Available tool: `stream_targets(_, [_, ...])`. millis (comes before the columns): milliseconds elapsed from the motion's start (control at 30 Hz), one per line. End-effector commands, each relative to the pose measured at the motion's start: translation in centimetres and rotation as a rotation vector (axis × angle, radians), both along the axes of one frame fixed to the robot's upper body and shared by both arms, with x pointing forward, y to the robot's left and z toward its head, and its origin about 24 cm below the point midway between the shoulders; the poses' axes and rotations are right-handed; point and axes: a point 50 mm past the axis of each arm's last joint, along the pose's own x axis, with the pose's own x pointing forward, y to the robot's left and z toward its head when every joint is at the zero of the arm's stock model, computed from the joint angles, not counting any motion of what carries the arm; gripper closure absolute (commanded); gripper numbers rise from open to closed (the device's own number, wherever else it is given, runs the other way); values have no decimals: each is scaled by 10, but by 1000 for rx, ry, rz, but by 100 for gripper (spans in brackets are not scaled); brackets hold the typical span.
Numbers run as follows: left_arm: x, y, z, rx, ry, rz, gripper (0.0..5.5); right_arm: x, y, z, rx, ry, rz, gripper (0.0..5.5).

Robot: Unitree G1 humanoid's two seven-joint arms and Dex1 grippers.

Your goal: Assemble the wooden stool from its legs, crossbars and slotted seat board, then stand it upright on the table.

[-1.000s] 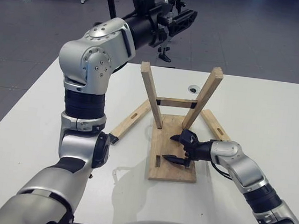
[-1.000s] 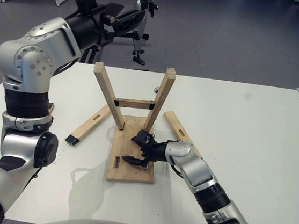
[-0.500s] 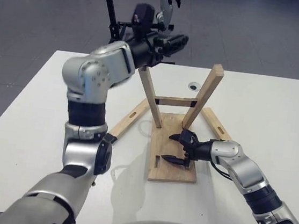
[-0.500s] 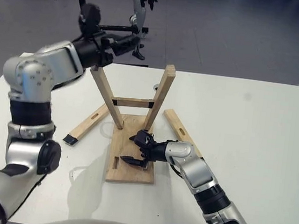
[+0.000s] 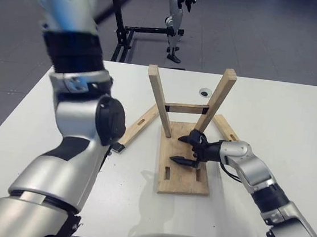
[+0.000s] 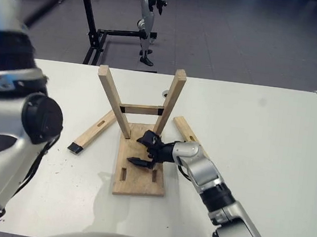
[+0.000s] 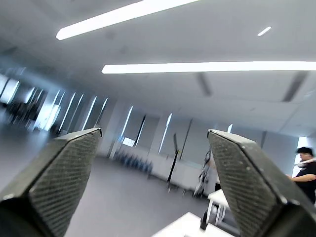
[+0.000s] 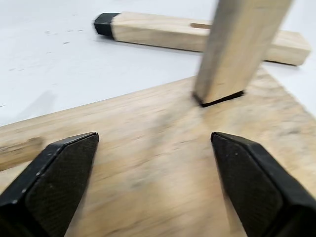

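Observation:
The slotted seat board (image 5: 182,172) lies flat on the white table (image 5: 295,128). Two legs (image 5: 159,98) (image 5: 218,99) stand slanted in it, joined by a crossbar (image 5: 187,108). Two loose legs lie on the table, one to the left (image 5: 139,126) and one to the right (image 5: 226,128). My right gripper (image 5: 177,149) hovers open just above the board, beside the foot of the right-hand standing leg (image 8: 237,44), holding nothing. My left arm is raised high; its gripper (image 7: 153,133) is open and empty, facing the room's ceiling.
A round hole (image 5: 206,92) sits in the table behind the stool. A black stand (image 5: 122,34) and a small robot figure (image 5: 177,6) are on the floor beyond the far edge. Open tabletop lies to the right and front.
My left arm has swung up from behind the left standing leg, carrying its gripper out of the eye views. My right gripper has shifted slightly up the board toward the legs.

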Motion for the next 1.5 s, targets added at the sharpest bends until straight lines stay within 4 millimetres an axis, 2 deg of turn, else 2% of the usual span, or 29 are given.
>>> stream_targets(33, [-6,36,-22,42,87,181,150,37,-41,-21,-174,35,-202,130])
stream_targets(167, [5,82,-119,167,397,450,150,58,-49,-10,-155,-1,-249,130])
stream_targets(267, [-4,111,-202,280,636,615,150,56,-33,15,-19,-44,-184,130])
stream_targets(333, [-21,123,-245,337,761,695,150,47,-19,48,98,-93,-124,130])
stream_targets(433, [-52,147,-290,465,886,832,150,27,-10,105,272,-166,-123,130])
stream_targets(467, [-61,153,-301,509,914,868,150,19,-11,117,314,-175,-137,130])
stream_targets(533, [-72,163,-317,569,967,914,150,5,-12,128,352,-187,-173,130])
stream_targets(567, [-76,166,-324,584,990,926,150,-1,-14,128,363,-174,-201,130])
stream_targets(633, [-82,170,-337,606,1022,930,151,-14,-15,123,357,-139,-227,94])
stream_targets(733, [-90,174,-360,657,1088,913,151,-27,-14,116,359,-98,-281,94])
stream_targets(967, [-102,199,-406,814,1178,946,151,-37,-7,121,420,-82,-347,94])
stream_targets(1033, [-101,197,-419,818,1206,887,151,-36,-6,125,432,-89,-362,94])
stream_targets(1167, [-99,186,-436,786,1246,730,220,-32,-6,130,437,-105,-378,91])
stream_targets(1267, [-105,179,-449,807,1278,662,280,-28,-7,137,455,-125,-406,91])
stream_targets(1400, [-117,178,-463,820,1327,640,359,-24,-8,144,475,-140,-425,91])
stream_targets(1500, [-134,176,-478,838,1390,677,406,-21,-9,148,485,-148,-444,91])
